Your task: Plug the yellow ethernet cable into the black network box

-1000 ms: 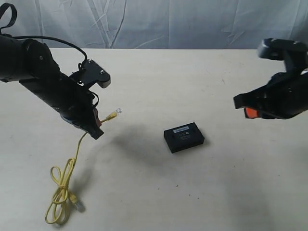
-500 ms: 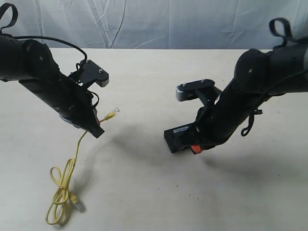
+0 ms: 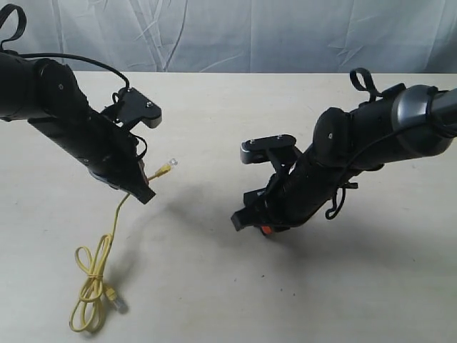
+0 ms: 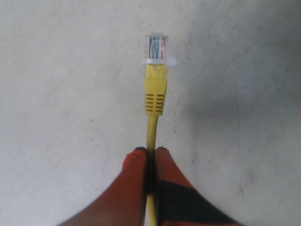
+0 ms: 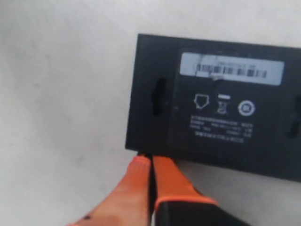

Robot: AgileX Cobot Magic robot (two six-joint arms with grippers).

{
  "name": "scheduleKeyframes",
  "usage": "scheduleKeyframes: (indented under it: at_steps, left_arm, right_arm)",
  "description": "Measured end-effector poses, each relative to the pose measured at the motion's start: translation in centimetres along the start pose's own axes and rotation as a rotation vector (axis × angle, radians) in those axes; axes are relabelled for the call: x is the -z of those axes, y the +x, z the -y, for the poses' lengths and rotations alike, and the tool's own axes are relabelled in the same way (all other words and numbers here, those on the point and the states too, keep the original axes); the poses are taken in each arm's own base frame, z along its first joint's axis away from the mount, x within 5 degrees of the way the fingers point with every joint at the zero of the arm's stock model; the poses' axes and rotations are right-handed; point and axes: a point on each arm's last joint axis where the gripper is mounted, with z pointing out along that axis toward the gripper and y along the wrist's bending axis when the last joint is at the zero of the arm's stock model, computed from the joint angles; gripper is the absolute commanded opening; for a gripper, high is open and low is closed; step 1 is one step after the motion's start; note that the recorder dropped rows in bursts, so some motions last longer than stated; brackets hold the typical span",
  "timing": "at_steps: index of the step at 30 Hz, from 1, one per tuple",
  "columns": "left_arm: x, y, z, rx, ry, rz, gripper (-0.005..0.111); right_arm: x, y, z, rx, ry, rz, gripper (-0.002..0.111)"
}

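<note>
My left gripper (image 4: 150,152) is shut on the yellow ethernet cable (image 4: 155,94) a short way behind its clear plug (image 4: 156,47). In the exterior view that plug (image 3: 170,166) sticks out to the right of the left gripper (image 3: 146,190), above the table. The cable's remaining length hangs down to a loose coil (image 3: 88,293). The black network box (image 5: 211,103) lies flat with its white label up. My right gripper (image 5: 151,157) is shut, empty, its tips at the box's edge near a corner. In the exterior view the right gripper (image 3: 261,227) and arm hide nearly all of the box.
The pale table (image 3: 214,286) runs back to a crumpled grey-white backdrop (image 3: 235,32). The cable's second plug (image 3: 114,301) lies by the coil near the front edge. A gap of bare table separates the two arms.
The right arm swung in from the right edge, came over the box, then dropped lower and further left, covering it. The left arm and the held cable have stayed put.
</note>
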Motion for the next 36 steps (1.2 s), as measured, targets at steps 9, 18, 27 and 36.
scheduleKeyframes:
  at_steps: [9,18,27,36]
  left_arm:
    - [0.0,0.0,0.0,0.002,-0.003,0.003,0.000]
    - [-0.1,-0.2,0.4,-0.015,-0.001,0.008,0.000]
    - [-4.3,-3.1,6.9,-0.202,0.120,-0.073,0.000]
    - [-6.4,-6.7,7.7,-0.222,0.146,-0.062,0.000]
  right_arm:
    - [0.1,-1.1,0.1,-0.168,0.003,0.127,-0.001]
    - [1.6,-2.1,-0.5,-0.324,-0.079,0.180,-0.001]
    - [5.4,-3.3,9.4,-0.470,-0.075,0.215,-0.001]
    - [2.5,-3.0,10.8,-0.483,-0.039,0.193,-0.001]
